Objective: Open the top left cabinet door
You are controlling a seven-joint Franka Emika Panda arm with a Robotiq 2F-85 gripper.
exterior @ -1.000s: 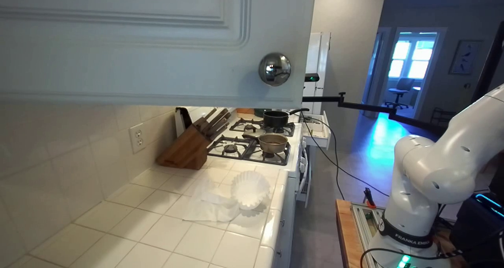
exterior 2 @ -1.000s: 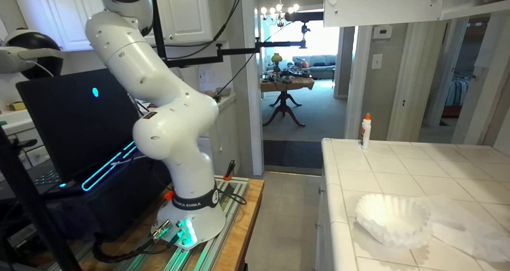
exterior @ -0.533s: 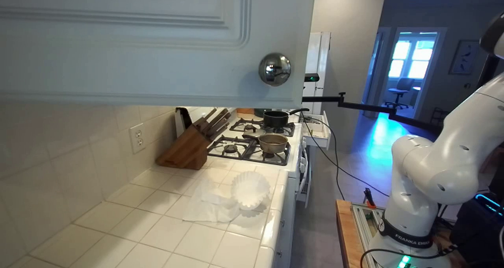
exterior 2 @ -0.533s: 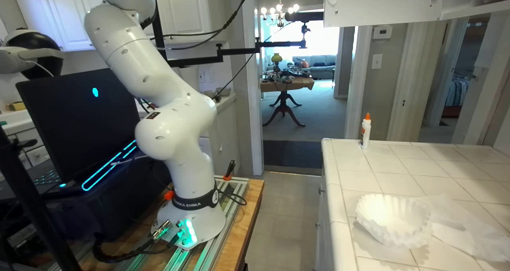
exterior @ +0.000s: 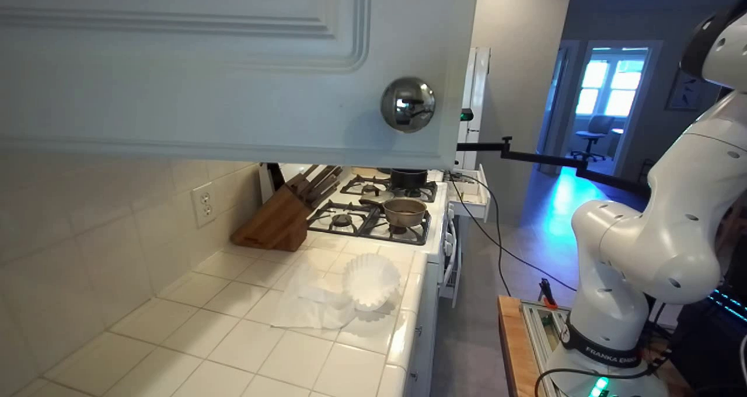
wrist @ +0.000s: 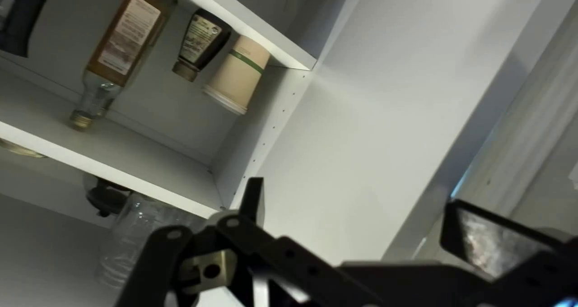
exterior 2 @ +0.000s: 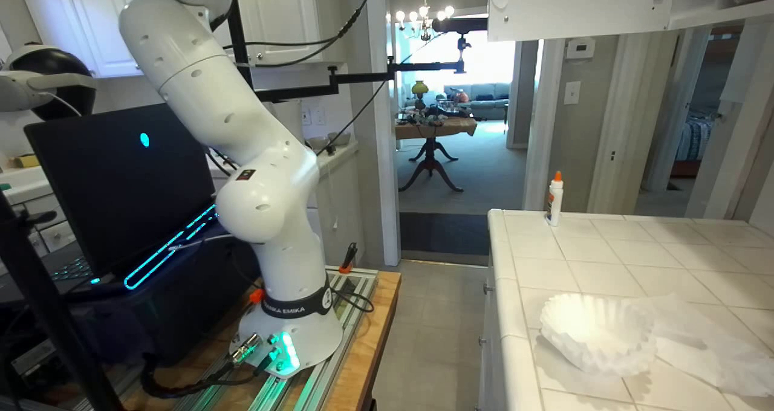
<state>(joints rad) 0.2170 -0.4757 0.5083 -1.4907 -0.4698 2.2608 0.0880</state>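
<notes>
Top left cabinet door (exterior: 233, 70) stands swung out, shelves (wrist: 144, 158) exposed; gripper (wrist: 354, 203) spread, pinching nothing; I judge opening nearly done, perhaps a nudge left.

Open cabinet door (exterior: 233, 64) leaves passage inside; bottle (wrist: 124, 36) and cup (wrist: 239, 72) obstruct the shelf (wrist: 271, 38).

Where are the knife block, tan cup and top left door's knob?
Knife block (exterior: 273, 222): in an exterior view, wooden side.
Tan cup (wrist: 237, 77): wrist view, side wall.
Knob (exterior: 408, 104): in an exterior view, front.
</notes>
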